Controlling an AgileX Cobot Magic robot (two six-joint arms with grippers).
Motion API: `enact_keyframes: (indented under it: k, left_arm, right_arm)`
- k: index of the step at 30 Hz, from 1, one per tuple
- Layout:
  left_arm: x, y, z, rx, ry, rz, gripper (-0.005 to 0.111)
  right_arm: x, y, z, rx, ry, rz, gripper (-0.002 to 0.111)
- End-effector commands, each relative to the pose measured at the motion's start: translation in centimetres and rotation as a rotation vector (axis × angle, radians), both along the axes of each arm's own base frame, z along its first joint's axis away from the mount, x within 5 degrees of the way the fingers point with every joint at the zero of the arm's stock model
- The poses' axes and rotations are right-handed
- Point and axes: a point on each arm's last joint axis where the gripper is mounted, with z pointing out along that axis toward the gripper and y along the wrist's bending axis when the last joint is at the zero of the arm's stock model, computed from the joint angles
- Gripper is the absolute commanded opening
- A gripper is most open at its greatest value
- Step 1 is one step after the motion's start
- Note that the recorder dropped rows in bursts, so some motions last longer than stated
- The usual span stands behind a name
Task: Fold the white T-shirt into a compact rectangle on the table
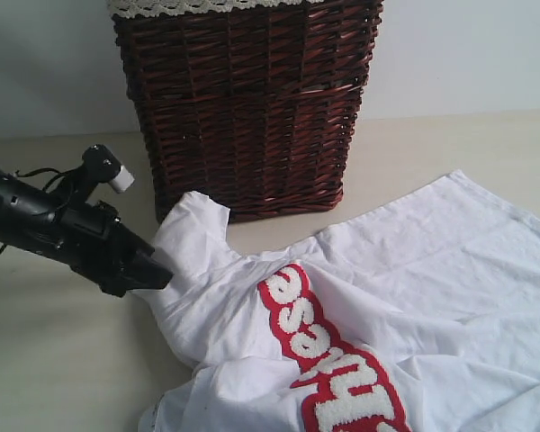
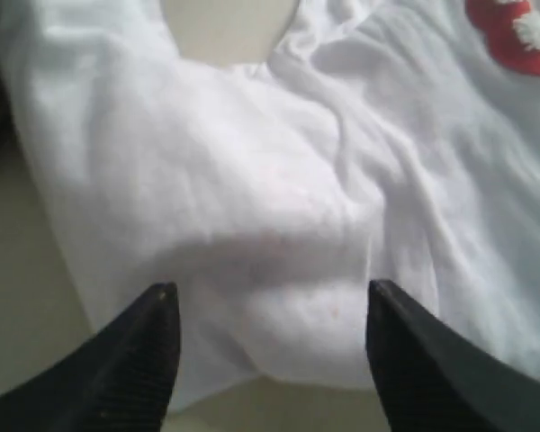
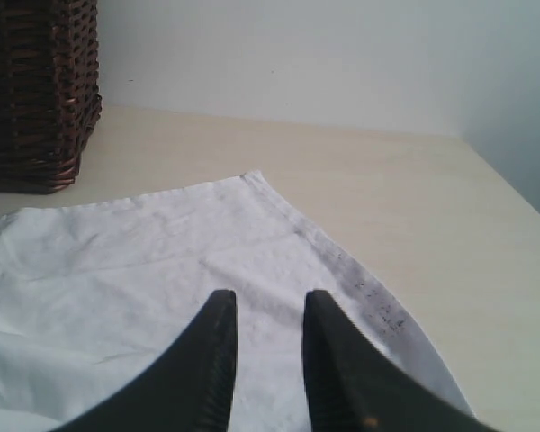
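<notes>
One soft white cotton T-shirt (image 1: 432,288) lies rumpled on the pale beige matte surface (image 1: 54,369). It sits in front of the dark brown woven wicker basket (image 1: 252,108) and spreads out past the basket's corner on the right arm's side. Its long axis runs sideways along the basket's front. A short sleeve (image 1: 193,220) points up at the basket's foot, almost touching it, and the straight stitched hem (image 3: 342,261) lies past the basket on the right arm's side. A red patch band with fuzzy white letters (image 1: 328,360) slants across the cloth, away from the basket. The fabric is creased into soft ridges near the sleeve. Cream lace trim (image 1: 198,5) edges the basket's rim, and a light grey-white wall (image 1: 468,54) stands behind the basket.

The black left arm (image 1: 63,229) reaches the sleeve side. Its left jaws stand wide apart, and a bulge of shirt lies between the ribbed black fingers (image 2: 135,360), unclamped. The right jaws hover high up, clear of the shirt, with a narrow empty gap between them.
</notes>
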Motion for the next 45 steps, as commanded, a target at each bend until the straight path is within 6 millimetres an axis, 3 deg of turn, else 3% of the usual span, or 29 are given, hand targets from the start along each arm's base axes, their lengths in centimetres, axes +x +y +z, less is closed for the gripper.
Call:
enact_keyframes:
  k: [1,2,3,7,11,20,23,27,30,36,38,41,45]
  left_arm:
    - [0.3,-1.8,-1.6,0.032,-0.127,-0.087,0.052]
    - [0.5,-1.8,-2.2,0.071,-0.143,-0.088,0.048]
    - [0.8,-1.7,-3.3,0.152,-0.171,-0.080,0.035]
    - [1.8,-0.4,-4.0,0.321,-0.232,0.018,0.000]
    - [2.8,1.9,-3.5,0.501,-0.321,0.109,0.000]
    - [3.3,5.2,0.1,0.542,-0.438,0.050,0.000]
    - [2.7,5.2,0.9,0.460,-0.416,-0.012,0.000]
    - [1.2,4.0,1.5,0.184,-0.206,0.007,0.000]
    - [0.6,3.3,1.5,0.042,-0.044,0.103,0.006]
    - [0.1,3.3,1.3,-0.045,0.262,0.391,0.053]
    - [-0.3,3.1,1.3,-0.085,0.357,0.442,0.062]
    - [-2.0,2.8,0.5,-0.113,0.508,0.469,0.064]
    - [-2.6,3.0,-1.2,-0.148,0.504,0.572,0.064]
  right_arm:
    - [0.0,0.0,-0.1,-0.008,-0.009,-0.003,0.027]
    - [0.0,0.0,-0.1,-0.008,-0.009,-0.003,0.027]
    - [0.0,0.0,-0.1,-0.008,-0.009,-0.003,0.027]
    - [0.0,0.0,-0.1,-0.008,-0.009,-0.003,0.027]
    - [0.0,0.0,-0.1,-0.008,-0.009,-0.003,0.027]
    - [0.0,0.0,-0.1,-0.008,-0.009,-0.003,0.027]
    - [0.0,0.0,-0.1,-0.008,-0.009,-0.003,0.027]
    - [0.0,0.0,-0.1,-0.008,-0.009,-0.003,0.027]
    - [0.0,0.0,-0.1,-0.008,-0.009,-0.003,0.027]
    - [0.0,0.0,-0.1,-0.008,-0.009,-0.003,0.027]
    - [0.0,0.0,-0.1,-0.008,-0.009,-0.003,0.027]
    - [0.0,0.0,-0.1,-0.008,-0.009,-0.003,0.027]
    - [0.0,0.0,-0.1,-0.008,-0.009,-0.003,0.027]
